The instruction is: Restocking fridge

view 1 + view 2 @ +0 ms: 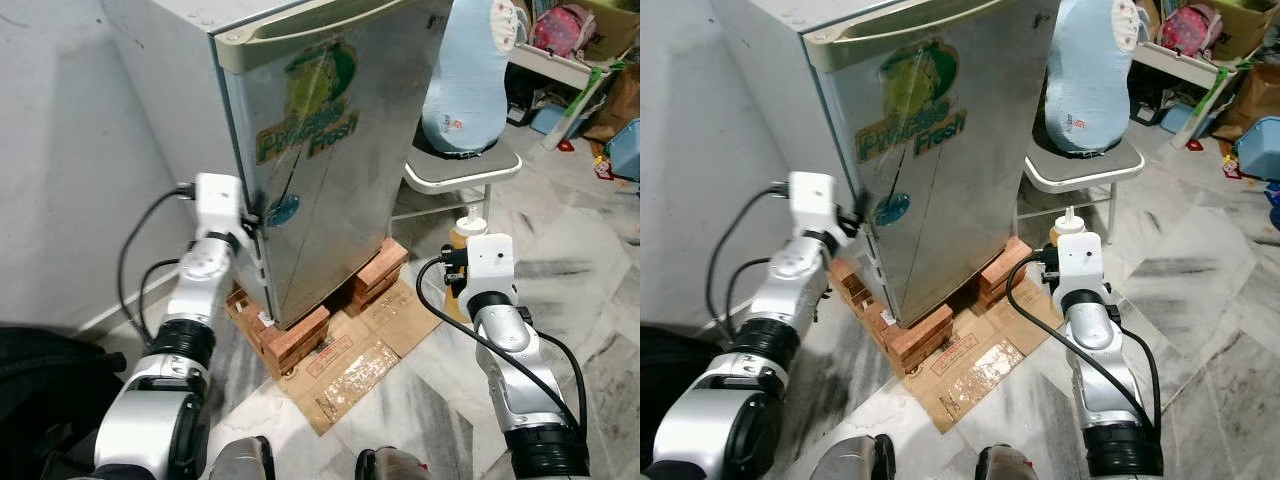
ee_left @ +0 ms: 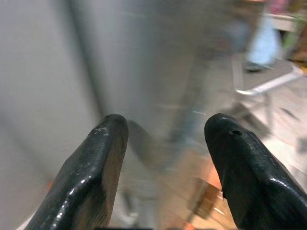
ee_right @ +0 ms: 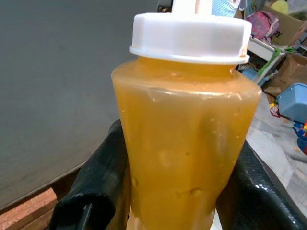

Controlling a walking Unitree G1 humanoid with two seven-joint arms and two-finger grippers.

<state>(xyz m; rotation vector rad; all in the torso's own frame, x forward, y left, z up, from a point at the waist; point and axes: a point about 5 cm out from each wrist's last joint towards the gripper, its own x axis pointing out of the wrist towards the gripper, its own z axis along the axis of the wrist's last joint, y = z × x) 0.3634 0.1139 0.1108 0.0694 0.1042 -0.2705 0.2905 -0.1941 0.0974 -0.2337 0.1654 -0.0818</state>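
A small silver fridge (image 1: 330, 150) with a green "Fresh" sticker stands on bricks, door closed. My left gripper (image 1: 250, 218) sits at the door's left edge, about halfway up. In the left wrist view that gripper (image 2: 165, 127) is open, with blurred grey metal close behind the fingers (image 2: 100, 158). An orange squeeze bottle (image 3: 184, 139) with a white cap is held upright in my right gripper (image 1: 455, 268), which is shut on it. The bottle (image 1: 463, 232) hangs to the right of the fridge, above the floor.
Red bricks (image 1: 295, 335) and flattened cardboard (image 1: 360, 365) lie under the fridge. A white chair (image 1: 460, 170) with a pale blue cushion (image 1: 462, 80) stands right behind. A grey wall (image 1: 80, 150) is at left, clutter at the back right, and a black bag (image 1: 40, 390) low left.
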